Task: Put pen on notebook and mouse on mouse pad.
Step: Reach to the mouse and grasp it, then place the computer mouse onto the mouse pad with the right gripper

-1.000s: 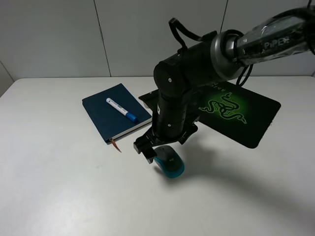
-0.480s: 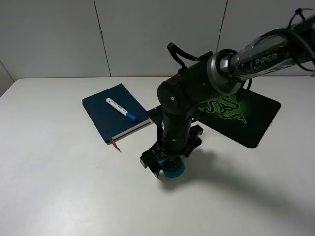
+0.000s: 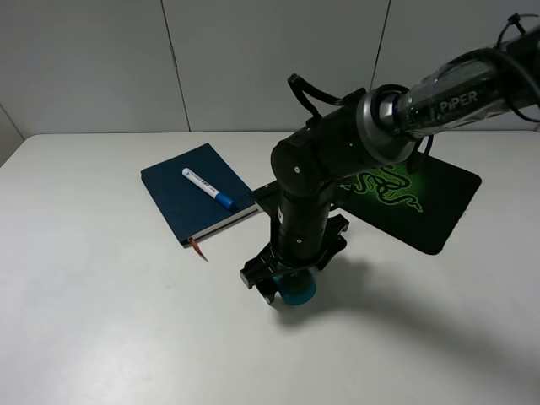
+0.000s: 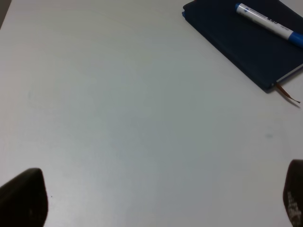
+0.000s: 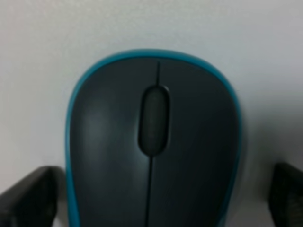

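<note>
Right claw (image 5: 158, 198) is down over the mouse (image 5: 109, 142), jaws spread wide on both sides of it, with a sliver of table showing on one side, so no real grip. In the overhead view the mouse (image 3: 297, 293) sits lower middle on the bare white table (image 3: 101, 321), well off the near edge of the mouse pad (image 3: 439, 198), which lies flat, black and matte at right with its green snake logo. Loads of open tabletop along the left and bottom. The mouse is a rounded dome with a dark grey top and a teal rim. The pen (image 3: 207, 187) lies diagonally on the navy hardcover notebook (image 3: 190, 202), left of centre. Left claw (image 4: 156, 198) is wide open and holds nothing.
</note>
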`<state>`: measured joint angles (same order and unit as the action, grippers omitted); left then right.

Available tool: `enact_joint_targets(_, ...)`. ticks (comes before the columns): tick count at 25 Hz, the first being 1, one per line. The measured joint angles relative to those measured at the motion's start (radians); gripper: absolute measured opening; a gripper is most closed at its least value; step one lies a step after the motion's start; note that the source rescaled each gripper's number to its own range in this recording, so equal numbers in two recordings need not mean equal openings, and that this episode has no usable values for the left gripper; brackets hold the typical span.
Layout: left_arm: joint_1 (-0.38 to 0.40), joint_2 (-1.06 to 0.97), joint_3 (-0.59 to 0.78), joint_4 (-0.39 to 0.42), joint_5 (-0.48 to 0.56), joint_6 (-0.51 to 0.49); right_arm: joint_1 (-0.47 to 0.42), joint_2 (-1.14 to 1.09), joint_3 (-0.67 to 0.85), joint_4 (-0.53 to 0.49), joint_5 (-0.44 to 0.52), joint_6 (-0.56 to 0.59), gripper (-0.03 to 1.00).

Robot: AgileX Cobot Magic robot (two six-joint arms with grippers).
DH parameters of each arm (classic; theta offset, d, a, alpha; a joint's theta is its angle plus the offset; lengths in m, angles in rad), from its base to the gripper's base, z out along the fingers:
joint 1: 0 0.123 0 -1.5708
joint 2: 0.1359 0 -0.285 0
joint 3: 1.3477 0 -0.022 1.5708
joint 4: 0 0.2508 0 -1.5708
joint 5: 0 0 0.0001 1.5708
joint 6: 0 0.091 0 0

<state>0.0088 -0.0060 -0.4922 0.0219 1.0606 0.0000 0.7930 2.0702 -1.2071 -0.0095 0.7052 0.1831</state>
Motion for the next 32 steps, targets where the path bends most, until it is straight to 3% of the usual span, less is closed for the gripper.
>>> enact_joint_targets(3,0.0,0.0,0.0,0.0,0.0,0.0,0.0,0.0,0.0,0.0,0.001,0.0,0.54)
enact_joint_targets(18,0.0,0.0,0.0,0.0,0.0,0.0,0.0,0.0,-0.001,0.003,0.005,0.002,0.53)
enact_joint_targets(26,0.0,0.0,0.0,0.0,0.0,0.0,0.0,0.002,-0.075,0.02,0.113,0.0,0.53)
enact_joint_targets(32,0.0,0.0,0.0,0.0,0.0,0.0,0.0,-0.061,-0.089,0.029,0.14,0.0,0.53)
